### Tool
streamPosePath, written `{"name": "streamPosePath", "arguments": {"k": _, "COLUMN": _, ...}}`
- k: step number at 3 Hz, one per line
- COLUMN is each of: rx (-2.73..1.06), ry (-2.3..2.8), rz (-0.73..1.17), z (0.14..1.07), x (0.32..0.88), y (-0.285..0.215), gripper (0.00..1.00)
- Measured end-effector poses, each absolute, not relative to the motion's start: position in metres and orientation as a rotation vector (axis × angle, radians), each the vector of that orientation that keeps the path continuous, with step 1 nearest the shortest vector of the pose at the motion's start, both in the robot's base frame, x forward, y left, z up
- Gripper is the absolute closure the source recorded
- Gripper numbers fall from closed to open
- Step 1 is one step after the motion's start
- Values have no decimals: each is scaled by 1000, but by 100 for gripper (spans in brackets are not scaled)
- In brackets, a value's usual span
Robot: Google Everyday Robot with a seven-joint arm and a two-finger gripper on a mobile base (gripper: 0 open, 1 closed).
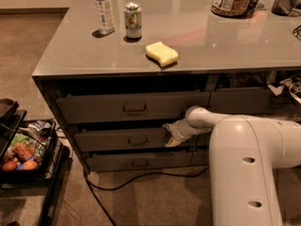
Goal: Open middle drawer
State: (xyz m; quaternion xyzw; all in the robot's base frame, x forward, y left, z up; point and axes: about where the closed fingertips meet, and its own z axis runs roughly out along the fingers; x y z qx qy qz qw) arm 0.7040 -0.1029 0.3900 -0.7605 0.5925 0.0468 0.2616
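Gripper (171, 134), at the end of the white arm (202, 119), set against the right end of the middle drawer (117, 139), well to the right of its small central handle (138, 141); it is part open, but you cannot tell from this view whether it has any purchase on the front's edge. Middle drawer lies between the taller top drawer (94, 109) and the bottom drawer (113, 163), under the counter (235, 41). Risks for you: a pull from this far off centre can skew the drawer on its runners and jam it; a weak hold on the edge can slip off, leaving the front where it is; contact drifting upward would drag the top drawer instead. Note the cable (141, 177) on the floor below and the cart (28, 154) to the left; neither appears to lie in the drawer's path.
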Motion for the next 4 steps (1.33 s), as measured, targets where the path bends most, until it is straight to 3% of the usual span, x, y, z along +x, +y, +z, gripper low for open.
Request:
{"name": "streamPosePath", "arguments": {"k": 1, "rx": -2058, "ry": 1603, "rz": 127, "z": 390, "x": 704, "y": -103, "gripper": 51}}
{"name": "streamPosePath", "arguments": {"k": 3, "rx": -2058, "ry": 1603, "rz": 127, "z": 394, "x": 710, "y": -103, "gripper": 19}}
{"name": "streamPosePath", "arguments": {"k": 4, "rx": -2058, "ry": 1603, "rz": 127, "z": 394, "x": 710, "y": -103, "gripper": 15}}
